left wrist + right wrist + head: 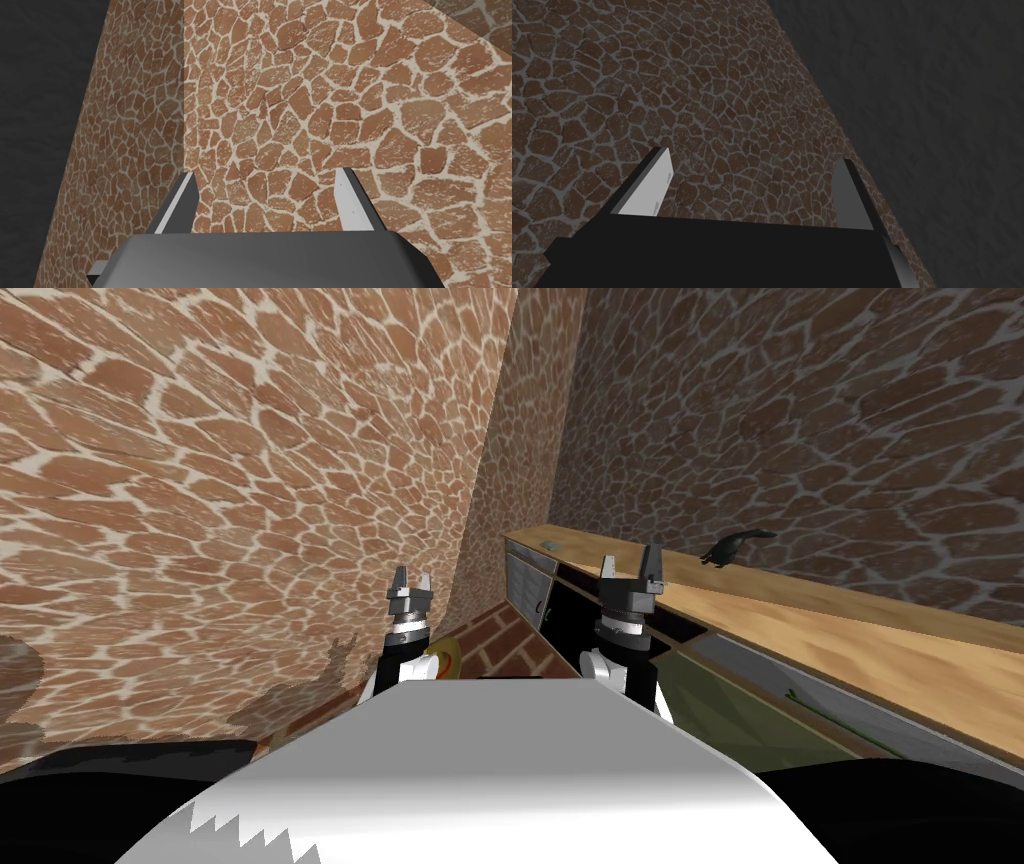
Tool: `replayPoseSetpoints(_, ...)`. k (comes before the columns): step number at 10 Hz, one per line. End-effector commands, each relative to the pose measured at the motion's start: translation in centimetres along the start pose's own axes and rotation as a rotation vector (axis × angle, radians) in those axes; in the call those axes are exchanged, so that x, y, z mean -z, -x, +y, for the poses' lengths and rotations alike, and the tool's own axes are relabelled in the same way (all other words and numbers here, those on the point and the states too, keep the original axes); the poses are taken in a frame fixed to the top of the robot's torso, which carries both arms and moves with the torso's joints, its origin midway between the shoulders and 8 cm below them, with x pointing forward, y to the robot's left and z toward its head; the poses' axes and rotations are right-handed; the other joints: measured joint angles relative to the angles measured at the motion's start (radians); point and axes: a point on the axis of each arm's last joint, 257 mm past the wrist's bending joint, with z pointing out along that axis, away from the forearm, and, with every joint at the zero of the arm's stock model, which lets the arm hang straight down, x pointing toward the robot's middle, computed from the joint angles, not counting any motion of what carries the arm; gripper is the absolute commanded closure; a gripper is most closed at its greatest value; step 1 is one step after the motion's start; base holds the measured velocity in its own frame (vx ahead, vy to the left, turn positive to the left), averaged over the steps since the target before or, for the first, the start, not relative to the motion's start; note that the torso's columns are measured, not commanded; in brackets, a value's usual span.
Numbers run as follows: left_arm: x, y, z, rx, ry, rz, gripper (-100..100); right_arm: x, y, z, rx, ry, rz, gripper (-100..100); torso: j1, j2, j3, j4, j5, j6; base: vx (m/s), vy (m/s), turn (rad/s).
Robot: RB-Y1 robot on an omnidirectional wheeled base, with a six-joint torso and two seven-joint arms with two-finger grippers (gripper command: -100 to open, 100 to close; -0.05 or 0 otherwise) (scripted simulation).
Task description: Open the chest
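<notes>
Both arms are raised in front of the torso, short of the long wooden counter [800, 628] that runs along the stone wall [250, 488]. The left gripper [413, 578] stands well clear of the counter, its two blades spread and nothing between them. The right gripper [630, 558] stands just before the counter's front edge, likewise released and empty, with its blades about a third of the wrist picture apart. Neither gripper touches any furniture. A dark figurine [735, 548] rests on the counter top, beyond the right gripper, and grey cabinet doors [527, 580] stand at the counter's far end below the top. The chest cannot be identified with certainty. The likeliest candidate is the counter unit itself, with its doors and drawers, below and beside the right forearm; whether it has a lid cannot be told, and it appears closed. Progress assessment: no part of the task is done. No contact or grasp has been made and nothing is raised. The remaining steps, by judgement, are to confirm the chest, lower a gripper to one of its handles, take hold and pull.
</notes>
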Motion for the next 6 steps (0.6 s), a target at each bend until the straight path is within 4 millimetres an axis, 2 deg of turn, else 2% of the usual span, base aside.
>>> replayPoseSetpoints(1, 0.0, 0.0, 0.0, 0.000, 0.000, 0.000, 0, 0.0, 0.0, 0.0, 0.000, 0.000, 0.000, 0, 0.000, 0.074, -0.148, 0.074, 0.000, 0.000, 0.000, 0.000, 0.000)
replayPoseSetpoints(2, 0.0, 0.0, 0.0, 0.000, 0.000, 0.000, 0, 0.0, 0.0, 0.0, 0.000, 0.000, 0.000, 0, 0.000, 0.148, -0.295, 0.148, 0.000, 0.000, 0.000, 0.000, 0.000)
replayPoseSetpoints(3, 0.0, 0.0, 0.0, 0.000, 0.000, 0.000, 0, 0.3, -0.5, -0.6, 0.033, -0.018, 0.049, -100, 0.000, 0.221, -0.443, 0.221, 0.000, 0.000, 0.009, 0.007, 0.043)
replayPoseSetpoints(4, 0.0, 0.0, 0.0, 0.000, 0.000, 0.000, 0, 0.6, -0.7, -1.2, 0.061, -0.035, 0.077, -100, 0.000, 0.255, -0.512, 0.254, 0.000, 0.000, 0.008, 0.012, 0.078)
replayPoseSetpoints(6, 0.0, 0.0, 0.0, 0.000, 0.001, 0.000, 0, 1.0, -1.1, -1.9, 0.100, -0.056, 0.120, -100, 0.000, 0.267, -0.536, 0.267, 0.000, 0.000, 0.008, 0.014, 0.049)
